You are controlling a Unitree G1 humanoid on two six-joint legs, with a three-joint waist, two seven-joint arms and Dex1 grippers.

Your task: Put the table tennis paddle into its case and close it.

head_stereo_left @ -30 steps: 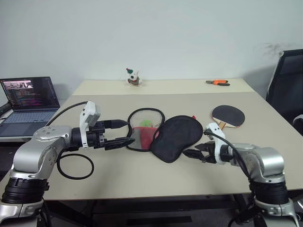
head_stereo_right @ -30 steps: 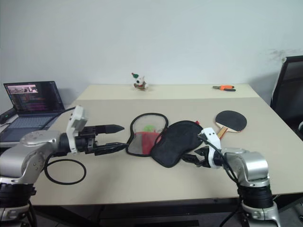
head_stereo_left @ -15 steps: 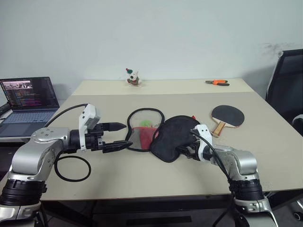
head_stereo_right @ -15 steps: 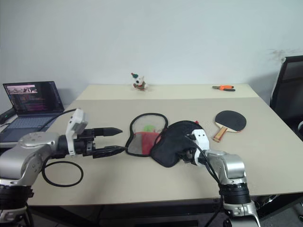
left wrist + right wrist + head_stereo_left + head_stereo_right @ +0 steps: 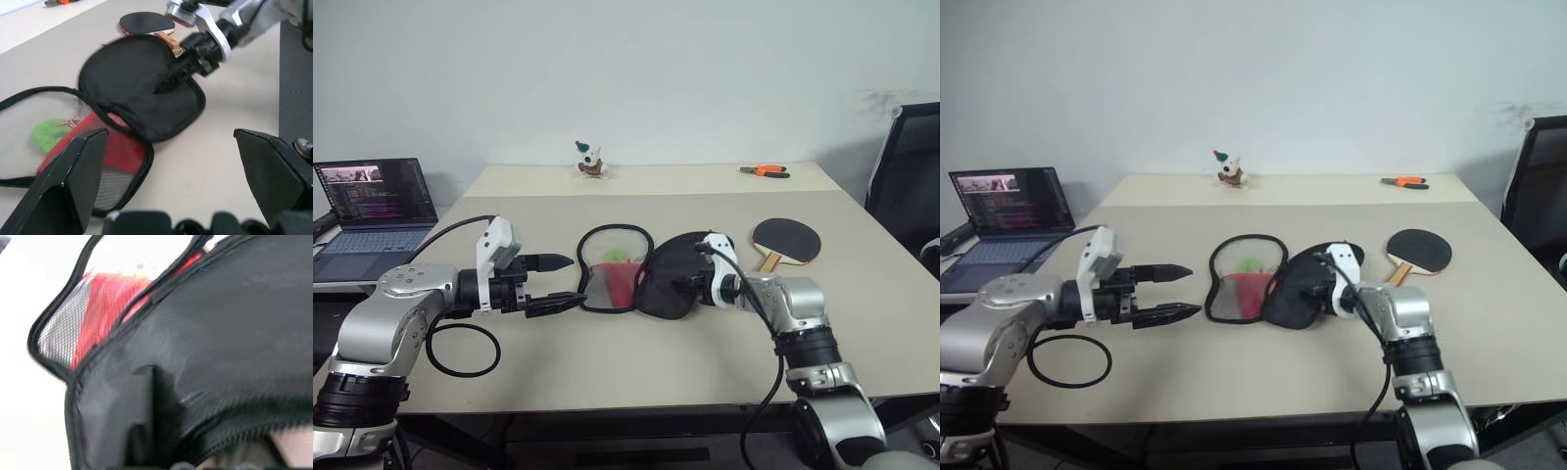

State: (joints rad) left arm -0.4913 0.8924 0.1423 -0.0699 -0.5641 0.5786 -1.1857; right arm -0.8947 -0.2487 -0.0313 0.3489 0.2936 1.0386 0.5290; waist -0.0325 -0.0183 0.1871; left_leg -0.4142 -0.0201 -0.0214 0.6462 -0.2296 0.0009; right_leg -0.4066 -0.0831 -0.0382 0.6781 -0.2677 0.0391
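The case (image 5: 668,281) lies open in the middle of the table, its mesh half with the red section (image 5: 612,272) spread flat and its black flap (image 5: 132,83) beside it. My right gripper (image 5: 686,285) is shut on the near edge of that black flap, and the fabric is bunched around its fingers (image 5: 171,82). The table tennis paddle (image 5: 784,238) lies flat to the right of the case, black face up, untouched. My left gripper (image 5: 578,281) hovers open just left of the mesh half, holding nothing.
A black cable loop (image 5: 462,349) lies near the front left. A laptop (image 5: 374,208) stands open at the far left. Orange-handled pliers (image 5: 764,170) and a small toy figure (image 5: 590,160) sit at the back. A black chair (image 5: 906,162) stands right of the table.
My right gripper has moved forward and left onto the black flap and closed on it; the flap has shifted forward and slightly right. The left gripper has stayed put, open.
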